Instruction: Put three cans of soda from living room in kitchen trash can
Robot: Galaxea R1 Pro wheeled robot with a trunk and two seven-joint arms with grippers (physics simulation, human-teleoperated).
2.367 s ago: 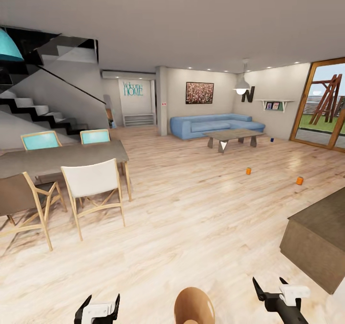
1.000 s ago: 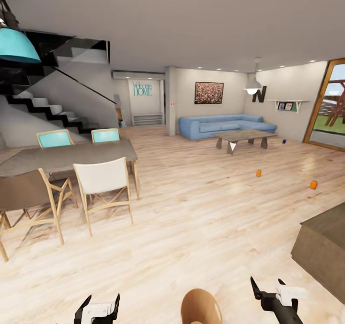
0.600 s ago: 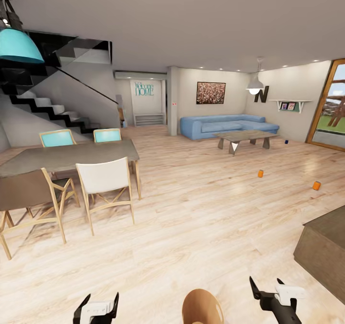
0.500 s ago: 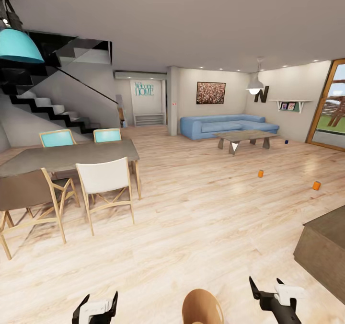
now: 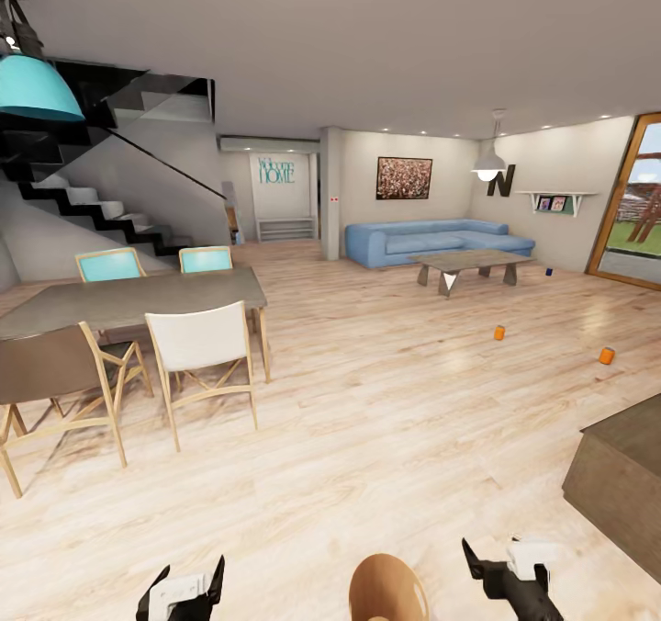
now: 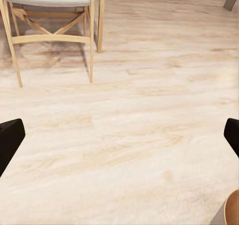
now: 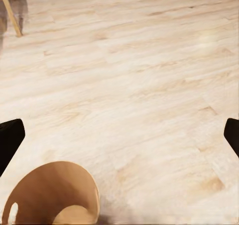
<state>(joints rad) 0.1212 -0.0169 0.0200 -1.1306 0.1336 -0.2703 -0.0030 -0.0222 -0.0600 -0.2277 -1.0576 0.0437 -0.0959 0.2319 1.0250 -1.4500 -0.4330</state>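
Note:
Far across the pale wood floor of the living room stand the three cans of soda. One orange can (image 5: 498, 333) is mid-floor, a second orange can (image 5: 606, 355) is further right, and a dark blue can (image 5: 548, 272) sits beyond the coffee table. The tash can (image 5: 386, 590), a round tan-brown bucket, sits at the bottom edge between my arms, and its rim also appears in the right wrist view (image 7: 55, 192). My left gripper (image 5: 181, 592) and right gripper (image 5: 496, 558) both hang open and hold nothing, over bare floor (image 6: 119, 140) (image 7: 119, 137).
A dining table (image 5: 128, 299) with several chairs (image 5: 197, 350) fills the left. A dark counter block (image 5: 624, 474) juts in at the right. A blue sofa (image 5: 431, 240) and coffee table (image 5: 464, 263) stand at the back, with stairs (image 5: 101, 212) at the far left. Open floor lies between.
The camera turned a little early on, shifting the room rightward in view, then held still. My right gripper has since slid slightly left and lower. The cans have not moved.

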